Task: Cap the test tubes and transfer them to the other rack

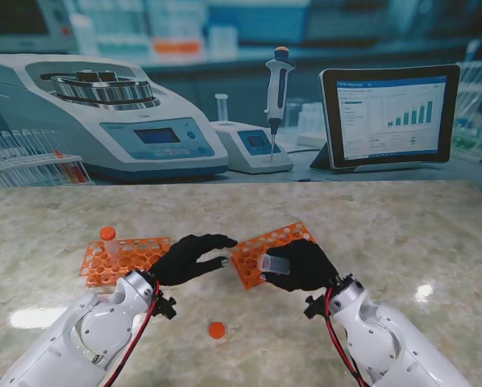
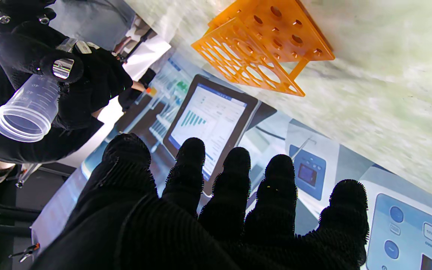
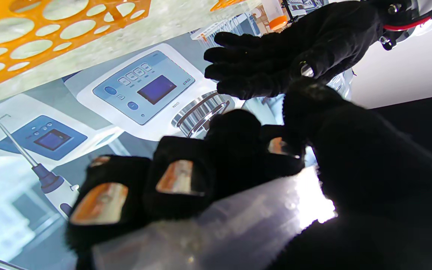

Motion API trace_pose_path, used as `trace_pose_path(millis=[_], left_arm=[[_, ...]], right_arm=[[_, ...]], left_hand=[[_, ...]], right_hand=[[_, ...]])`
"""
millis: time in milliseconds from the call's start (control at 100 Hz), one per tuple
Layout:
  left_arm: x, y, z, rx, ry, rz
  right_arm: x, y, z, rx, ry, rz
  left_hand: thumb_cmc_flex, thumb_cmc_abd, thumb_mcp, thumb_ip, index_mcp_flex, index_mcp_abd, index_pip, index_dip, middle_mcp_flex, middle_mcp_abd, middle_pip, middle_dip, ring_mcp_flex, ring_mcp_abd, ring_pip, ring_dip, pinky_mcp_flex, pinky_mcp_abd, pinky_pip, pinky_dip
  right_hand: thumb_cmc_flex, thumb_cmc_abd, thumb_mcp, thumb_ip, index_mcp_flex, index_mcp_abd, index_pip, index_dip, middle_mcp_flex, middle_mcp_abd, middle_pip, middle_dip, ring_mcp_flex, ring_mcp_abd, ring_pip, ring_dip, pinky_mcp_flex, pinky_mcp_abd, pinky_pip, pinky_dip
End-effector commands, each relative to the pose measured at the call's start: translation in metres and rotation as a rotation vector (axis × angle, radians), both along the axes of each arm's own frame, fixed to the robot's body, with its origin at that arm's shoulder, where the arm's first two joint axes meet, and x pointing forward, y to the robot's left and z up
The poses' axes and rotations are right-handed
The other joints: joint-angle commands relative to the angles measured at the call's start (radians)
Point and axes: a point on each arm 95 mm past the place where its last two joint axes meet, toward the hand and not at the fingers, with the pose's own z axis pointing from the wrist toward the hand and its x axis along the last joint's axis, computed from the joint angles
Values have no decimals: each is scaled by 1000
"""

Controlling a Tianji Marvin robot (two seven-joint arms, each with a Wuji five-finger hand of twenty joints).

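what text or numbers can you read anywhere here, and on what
None can be quoted with certainty.
tube: printed scale numbers, too blurred to read.
tablet: chart and lines of text, too small.
centrifuge: panel label and button marks, too small.

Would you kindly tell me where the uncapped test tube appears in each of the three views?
Stand view: test tube held in the right hand.
Left wrist view: test tube, open mouth facing camera.
Right wrist view: test tube blurred, under the fingers.
Shared landmark: orange rack.
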Motion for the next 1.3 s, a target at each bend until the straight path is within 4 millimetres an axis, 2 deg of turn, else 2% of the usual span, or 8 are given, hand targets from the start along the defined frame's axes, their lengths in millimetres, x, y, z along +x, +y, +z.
trace_pose_path(millis=[0, 140, 330, 490, 650, 750, 1000, 1290], left_arm=[[-4, 0, -1, 13, 9, -8], [-11, 2, -4, 46, 24, -22], [-20, 4, -7, 97, 28, -49], [-29, 7, -10, 156, 23, -79], [-35, 9, -14, 196, 32, -106], [-36, 10, -18, 214, 36, -123], [-35, 7, -31, 256, 64, -156], [-35, 4, -45, 273, 102, -187]], right_arm=[[-8, 4, -4, 3, 17, 2], [-16, 7, -2, 25, 28, 10], [-23, 8, 2, 20, 12, 24], [-28, 7, 5, 25, -2, 30], [-31, 5, 9, 26, -22, 30], [-32, 4, 11, 29, -32, 28], [-33, 1, 13, 27, -42, 23], [-35, -1, 14, 35, -42, 22]], left_hand=[[-2, 37, -17, -18, 8, -5, -6, 7, 4, -23, -6, -15, 15, -29, 10, 0, 3, -17, -18, 9], [10, 24, -16, -17, 16, -5, 4, 15, 10, -33, 12, 13, 31, -32, 24, 18, 22, -24, 20, 32], [52, -14, -12, -12, 74, 21, 58, 83, 35, -47, 46, 93, 86, -33, 66, 89, 56, -37, 202, 150], [97, -72, -5, 0, 18, 19, 167, 258, 42, -65, 96, 193, 127, -52, 128, 194, 65, -62, 377, 243], [130, -129, 1, 2, -19, 15, 221, 312, 39, -76, 120, 243, 135, -63, 158, 264, 73, -82, 501, 306], [144, -159, 4, 2, -25, 10, 220, 310, 31, -80, 120, 245, 133, -68, 159, 270, 77, -86, 520, 315], [144, -209, 38, -13, 7, 24, 63, 153, -21, -78, 87, 215, 93, -74, 133, 263, 47, -88, 504, 298], [140, -223, 44, -18, 17, 25, 55, 134, -39, -73, 76, 202, 74, -75, 118, 248, 38, -88, 484, 291]], right_hand=[[14, 9, 72, 52, 87, -44, 112, 48, 56, -2, 63, 4, 28, -118, 214, 93, 84, -132, 361, 76], [14, 8, 74, 63, 87, -41, 113, 53, 56, 0, 66, 1, 28, -115, 214, 93, 84, -131, 361, 76], [16, 10, 64, 65, 85, -41, 111, 58, 54, 6, 65, -2, 28, -110, 213, 92, 84, -130, 360, 75], [20, 12, 54, 66, 81, -40, 108, 62, 54, 8, 59, -4, 28, -101, 210, 89, 83, -125, 356, 73], [22, 12, 47, 66, 78, -41, 105, 66, 53, 9, 56, -2, 27, -99, 211, 87, 82, -122, 354, 72], [24, 13, 43, 65, 76, -41, 103, 69, 53, 8, 52, -2, 27, -97, 209, 85, 82, -120, 352, 70], [29, 15, 31, 62, 71, -43, 96, 75, 52, 12, 42, 1, 27, -85, 205, 81, 81, -116, 348, 67], [31, 16, 23, 58, 67, -42, 91, 81, 52, 12, 36, 6, 27, -85, 206, 79, 80, -114, 346, 65]])
